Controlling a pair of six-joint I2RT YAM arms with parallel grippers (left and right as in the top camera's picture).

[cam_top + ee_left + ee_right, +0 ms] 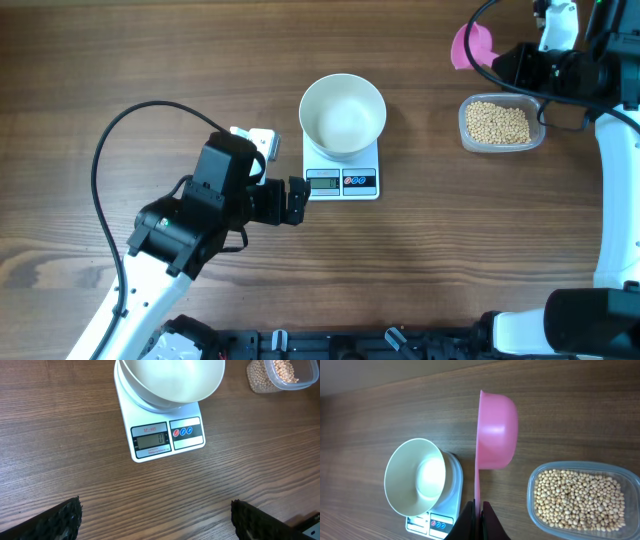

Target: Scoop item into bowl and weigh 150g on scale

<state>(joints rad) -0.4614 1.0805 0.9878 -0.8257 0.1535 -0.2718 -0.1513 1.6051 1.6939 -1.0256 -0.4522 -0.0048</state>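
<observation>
A: We see broad bare table left and in front of the scale, which carries the bowl.

B: Yes, and the tub of beans stands well to its right. Our left gripper points at the scale's display edge, just short of it, jaws spread wide. Our right gripper pinches the pink scoop by its handle, tipped on edge, near the tub.

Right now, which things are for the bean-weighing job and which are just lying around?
For the job:
- bowl, sitting on the scale
- beans in the clear tub
- pink scoop, held by the right gripper
- left gripper, open beside the scale

Just there:
- wooden table
- black cable looping over the table
</observation>
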